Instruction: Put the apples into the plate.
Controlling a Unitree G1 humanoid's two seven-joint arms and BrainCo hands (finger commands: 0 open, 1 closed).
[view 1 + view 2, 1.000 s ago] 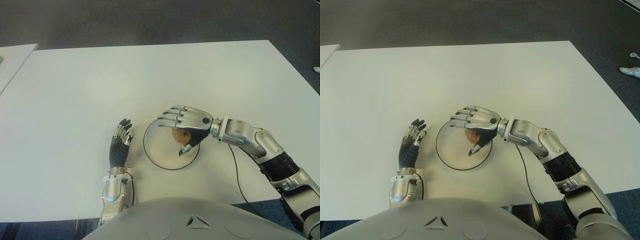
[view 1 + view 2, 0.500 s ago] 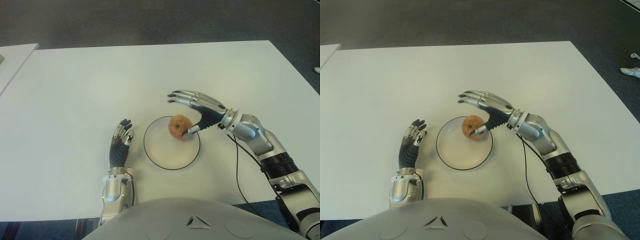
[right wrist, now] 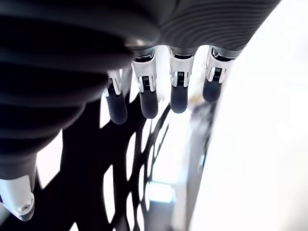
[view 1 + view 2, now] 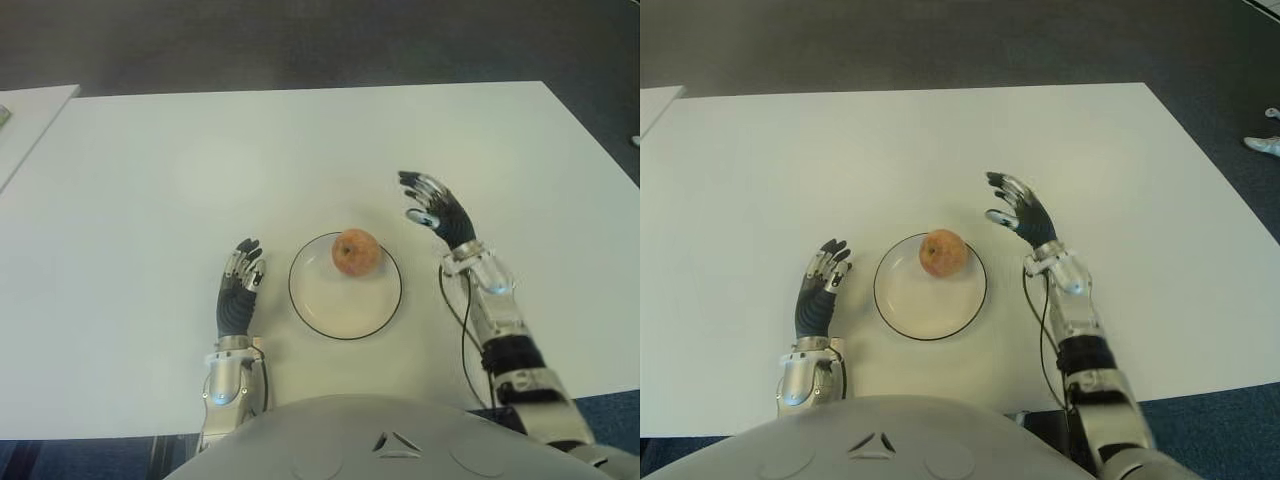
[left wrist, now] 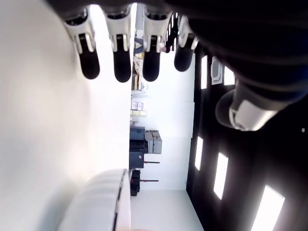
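Reddish apple is sitting in the black-rimmed plate on the white table, between both robot hands: right robot hand hovering spread wide, empty; left robot hand held open, empty.

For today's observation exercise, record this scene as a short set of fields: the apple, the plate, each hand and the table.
apple: one apple sits inside the plate, toward its far rim
plate: round white plate with a dark rim, on the table between the two hands
right hand: right hand is open, fingers spread, to the right of the plate, holding nothing
left hand: left hand is open, shown just left of the plate, holding nothing
table: white table
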